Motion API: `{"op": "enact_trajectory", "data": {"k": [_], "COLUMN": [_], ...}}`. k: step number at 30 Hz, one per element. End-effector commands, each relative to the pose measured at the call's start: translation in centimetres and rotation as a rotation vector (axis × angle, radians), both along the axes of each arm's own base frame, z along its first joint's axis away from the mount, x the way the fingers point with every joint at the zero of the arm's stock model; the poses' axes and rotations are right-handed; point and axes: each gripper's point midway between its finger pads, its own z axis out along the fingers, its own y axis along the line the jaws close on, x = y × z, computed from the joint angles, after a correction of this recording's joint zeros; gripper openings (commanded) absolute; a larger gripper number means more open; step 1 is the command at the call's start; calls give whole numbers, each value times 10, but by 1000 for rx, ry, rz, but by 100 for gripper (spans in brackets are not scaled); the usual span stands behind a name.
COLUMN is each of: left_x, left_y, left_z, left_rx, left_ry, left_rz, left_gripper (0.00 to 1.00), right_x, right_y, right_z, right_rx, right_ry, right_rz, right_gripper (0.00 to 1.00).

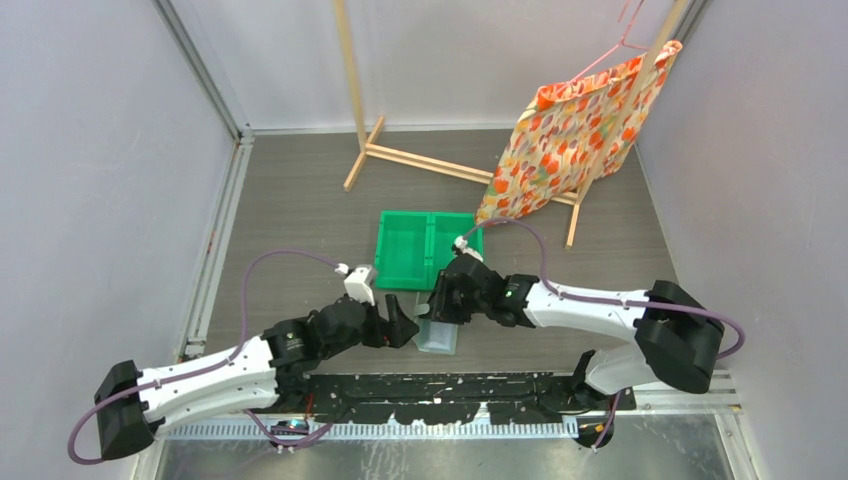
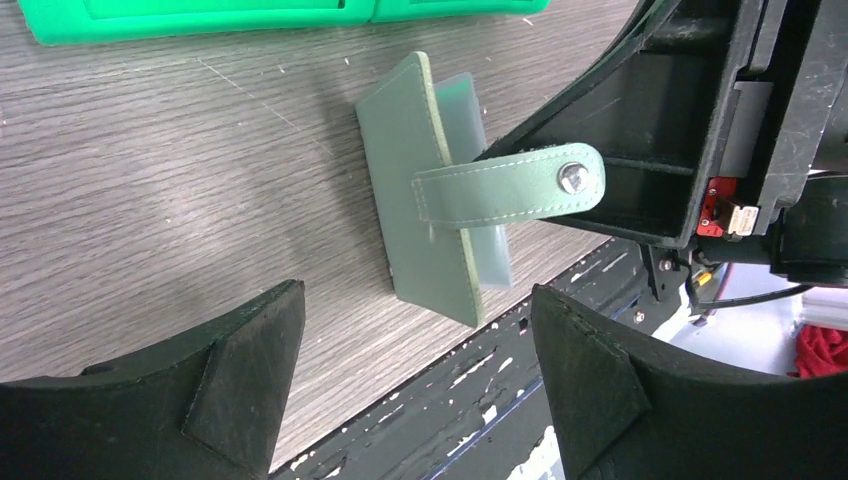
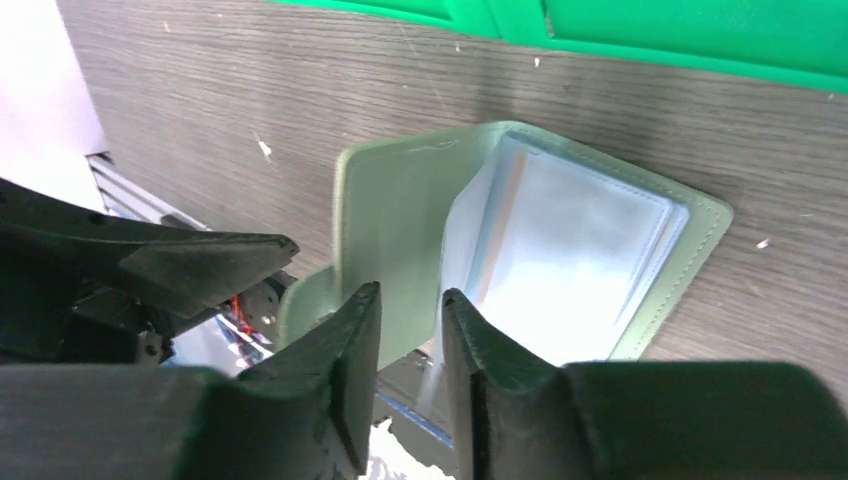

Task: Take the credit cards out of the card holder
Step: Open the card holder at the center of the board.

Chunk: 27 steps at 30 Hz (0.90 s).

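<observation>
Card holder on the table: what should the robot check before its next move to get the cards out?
1. Card holder open: ok, cover raised, pale sleeves showing.
2. Cards visible to grab: cannot tell.
3. Left gripper open and empty: ok.
4. Right gripper holding the cover: cannot tell; its fingers sit narrowly apart at the cover.
5. Green bin apart from the card holder: ok.

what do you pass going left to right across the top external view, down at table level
left gripper → card holder → right gripper
</observation>
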Motion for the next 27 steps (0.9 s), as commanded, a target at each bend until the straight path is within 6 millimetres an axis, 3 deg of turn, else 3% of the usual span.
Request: {"op": "enact_trajectory", "data": {"k": [1, 9, 19, 27], "left_x": [5, 0, 6, 15], "left_y": [-1, -1, -21, -35], "left_z": [9, -1, -10, -18], "left_rx": [-87, -57, 6, 82], "left_ry": [-34, -8, 10, 12], "left_rz": [30, 8, -30, -49], "left_gripper": [84, 83, 80, 78], "right_x": [6, 7, 7, 8], "right_y": [8, 30, 46, 50], "right_z": [17, 0, 0, -13], "right_rx": [43, 65, 73, 47], "right_ry": [-56, -18, -4, 23], "right_rz": [3, 37, 55, 42], "right_gripper": [26, 1, 2, 4]}}
